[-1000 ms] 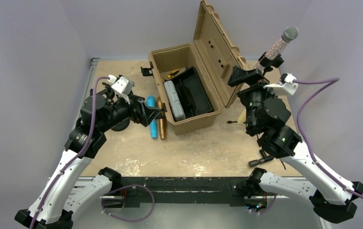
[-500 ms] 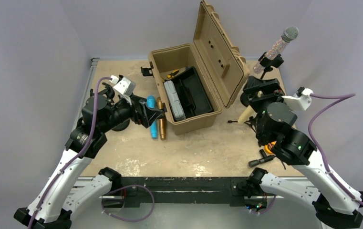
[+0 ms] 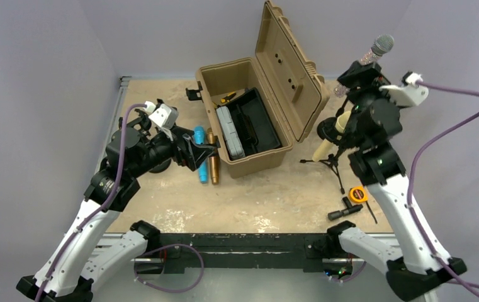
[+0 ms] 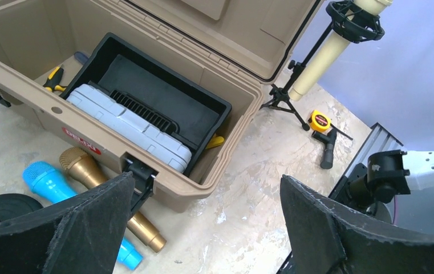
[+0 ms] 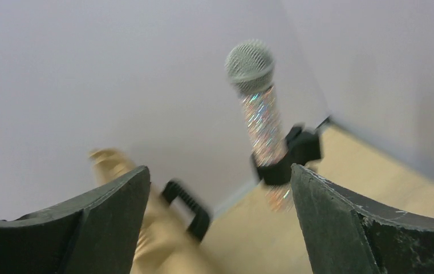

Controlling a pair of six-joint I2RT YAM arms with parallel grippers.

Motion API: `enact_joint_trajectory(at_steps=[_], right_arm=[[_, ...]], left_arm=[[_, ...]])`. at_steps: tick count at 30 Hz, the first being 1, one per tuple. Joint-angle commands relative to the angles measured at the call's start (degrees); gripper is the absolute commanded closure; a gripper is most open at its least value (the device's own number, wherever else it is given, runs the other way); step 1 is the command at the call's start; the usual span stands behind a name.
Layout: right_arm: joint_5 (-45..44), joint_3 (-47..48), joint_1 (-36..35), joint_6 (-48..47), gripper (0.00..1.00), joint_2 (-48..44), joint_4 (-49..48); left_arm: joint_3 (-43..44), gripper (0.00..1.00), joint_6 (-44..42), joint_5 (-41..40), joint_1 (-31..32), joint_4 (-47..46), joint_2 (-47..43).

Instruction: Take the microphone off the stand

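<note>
A glittery silver microphone stands tilted in a black clip on a stand at the back right. My right gripper is raised just in front of it, open; the microphone lies ahead of the jaws and slightly right, untouched. A cream microphone sits in a second, tripod stand beside the box. My left gripper hangs open and empty by the box's front left corner.
An open tan toolbox holds a black tray and a grey case. A blue microphone and a gold one lie left of it. A yellow tape measure lies near right.
My right arm has swung up and back to the right, from beside the box lid to the glittery microphone. The left arm has barely moved.
</note>
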State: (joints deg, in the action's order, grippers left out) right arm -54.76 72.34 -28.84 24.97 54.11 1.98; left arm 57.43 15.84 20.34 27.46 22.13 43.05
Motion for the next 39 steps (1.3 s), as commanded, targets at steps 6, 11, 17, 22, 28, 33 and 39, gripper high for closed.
enact_joint_trajectory(at_steps=[6,11,17,22,28,33,39], right_arm=[[26.44,1.01,21.6,-7.68,0.09,4.96,-5.77],[33.01,0.48,26.57,-6.44,0.09,4.1,-2.18],[36.79,-0.08,26.73,-5.23,0.1,0.62,4.43],[43.63,-2.92,26.73,-4.1,0.09,-2.83,10.71],[43.19,-5.75,26.73,-3.35,0.09,-7.17,15.6],[45.61,-6.68,26.71,-3.66,0.1,-8.86,18.08],[49.96,-7.51,26.73,-2.65,0.15,-10.39,18.97]], left_arm=[[1.2,0.04,-0.75,0.2,1.45,-1.46,0.18],[1.5,0.04,-1.16,-0.17,2.06,-0.96,1.27],[2.16,0.04,-2.82,-1.46,4.4,0.45,1.5],[2.34,0.05,-3.69,-3.08,5.43,1.31,1.87],[2.47,0.05,-3.71,-2.67,5.63,1.21,1.67],[2.38,0.04,-3.51,-2.55,5.58,1.16,2.36],[2.49,0.05,-3.69,-2.73,5.58,1.31,2.78]])
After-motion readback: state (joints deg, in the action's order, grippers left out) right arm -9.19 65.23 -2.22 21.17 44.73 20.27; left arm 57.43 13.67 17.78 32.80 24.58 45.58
